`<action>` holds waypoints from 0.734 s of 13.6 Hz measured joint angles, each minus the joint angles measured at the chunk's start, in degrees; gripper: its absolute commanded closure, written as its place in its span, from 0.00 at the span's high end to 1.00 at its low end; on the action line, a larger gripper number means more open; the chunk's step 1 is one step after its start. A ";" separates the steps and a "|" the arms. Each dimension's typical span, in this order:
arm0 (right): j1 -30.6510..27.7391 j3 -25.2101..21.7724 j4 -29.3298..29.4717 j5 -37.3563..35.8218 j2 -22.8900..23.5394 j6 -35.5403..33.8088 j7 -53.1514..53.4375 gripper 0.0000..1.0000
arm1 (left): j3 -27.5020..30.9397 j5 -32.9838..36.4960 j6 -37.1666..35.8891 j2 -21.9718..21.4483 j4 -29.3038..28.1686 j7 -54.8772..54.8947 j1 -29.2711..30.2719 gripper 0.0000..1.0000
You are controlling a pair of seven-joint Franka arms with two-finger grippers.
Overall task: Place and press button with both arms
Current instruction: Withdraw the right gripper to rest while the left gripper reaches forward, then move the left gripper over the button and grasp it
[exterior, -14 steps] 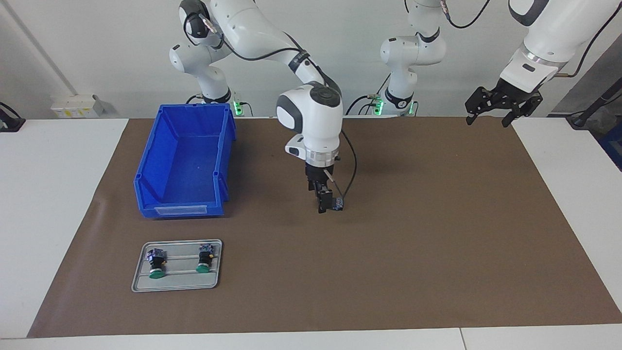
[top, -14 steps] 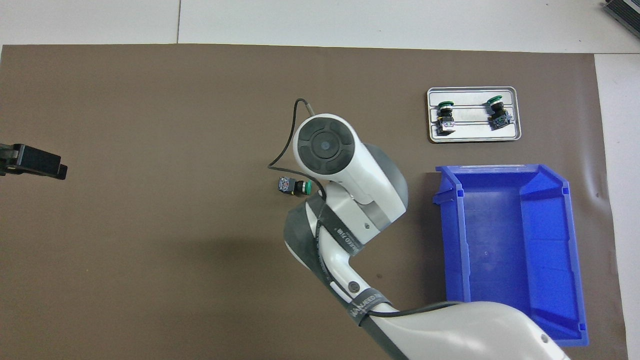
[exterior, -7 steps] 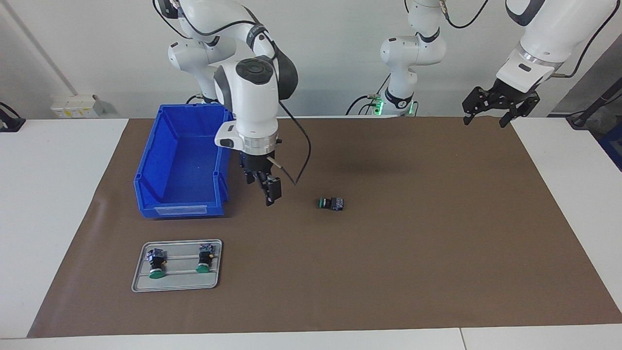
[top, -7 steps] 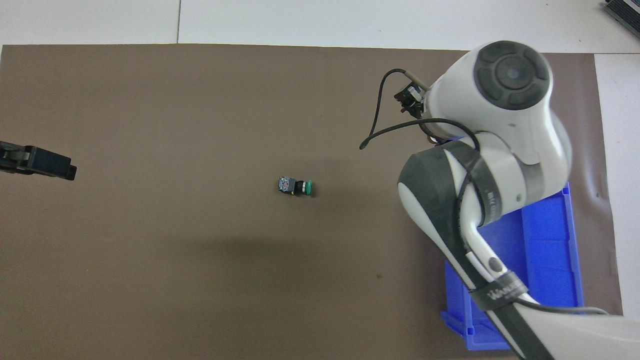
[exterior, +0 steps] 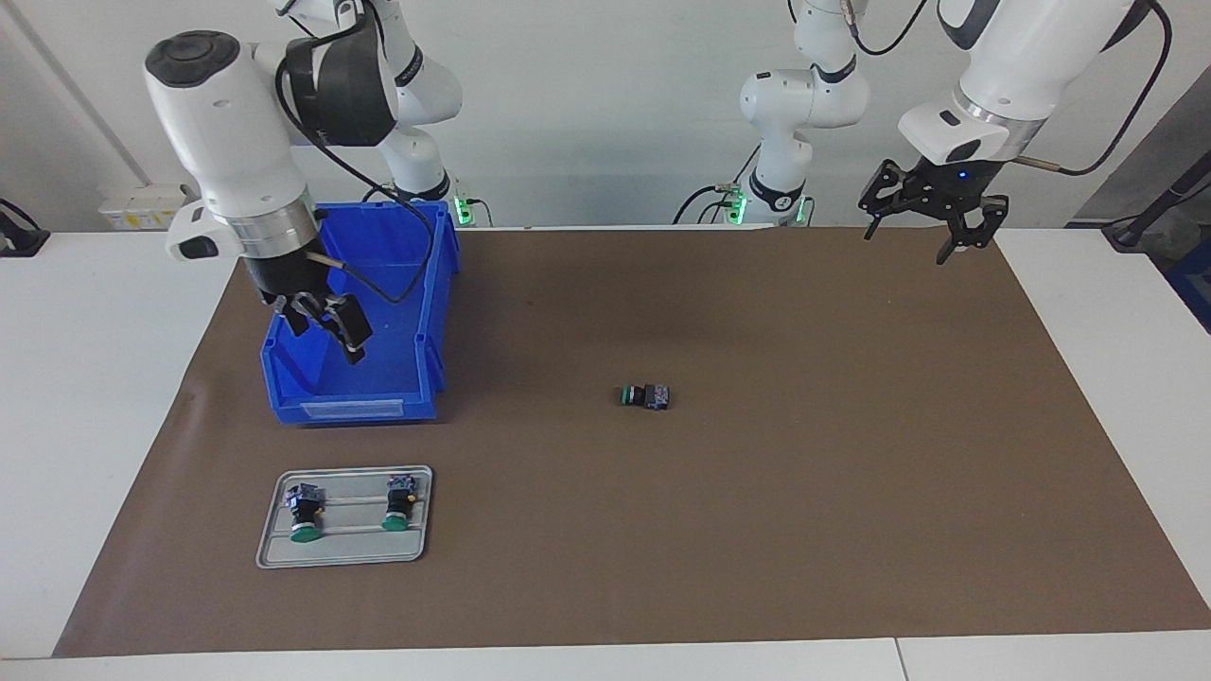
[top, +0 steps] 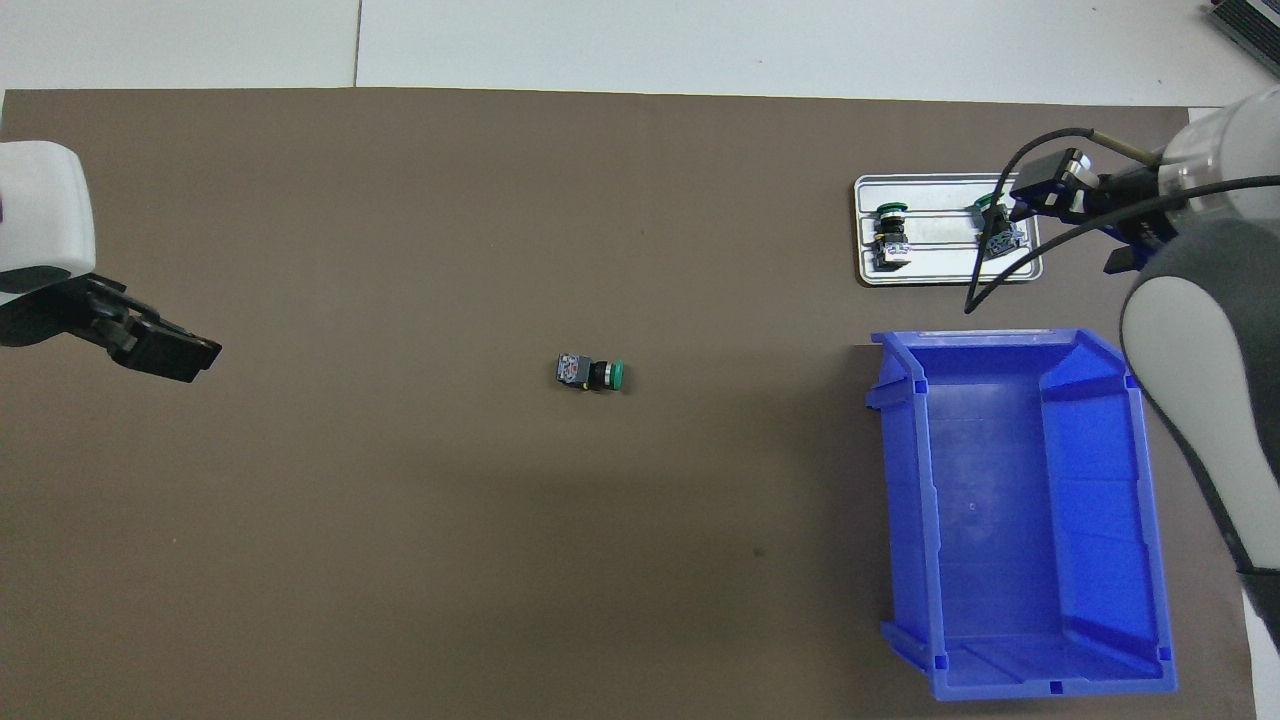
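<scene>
The button [exterior: 645, 396] is lying on its side mid-surface, well apart from both tools. The right tool [exterior: 326, 322] and left tool [exterior: 932, 203] are hanging released. It looks light, rigid and prone to rolling; gripping its black body seems best.

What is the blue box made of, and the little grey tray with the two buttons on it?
The blue box looks like hard moulded plastic: one even bright colour, thin walls with ribs, a soft shine. The grey tray looks like metal, perhaps aluminium: pale silvery, dull sheen, raised rim, pressed grooves. It could also be painted plastic; the look alone leaves that open.
</scene>
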 measured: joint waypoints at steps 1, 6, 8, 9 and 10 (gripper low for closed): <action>-1.33 -0.04 0.04 -0.01 -0.90 -1.75 -5.40 1.00 | -0.10 -0.01 1.95 -0.03 -0.83 3.18 -1.25 0.98; -5.44 -0.18 -0.31 -0.07 -5.33 -12.23 -19.37 1.00 | -0.46 -3.65 10.85 -0.20 -7.12 20.50 -6.32 0.98; -5.25 0.07 -0.91 -0.07 -5.53 -12.20 -19.37 1.00 | -0.46 -4.61 14.02 0.06 -9.63 27.27 -8.63 0.98; -5.11 0.11 -1.16 -0.07 -5.53 -12.17 -19.37 1.00 | -0.50 -4.74 15.55 0.66 -10.75 28.48 -10.29 0.98; -5.07 0.12 -1.34 -0.07 -5.53 -12.13 -19.37 1.00 | -0.53 -4.75 17.64 1.75 -11.58 28.88 -12.22 0.98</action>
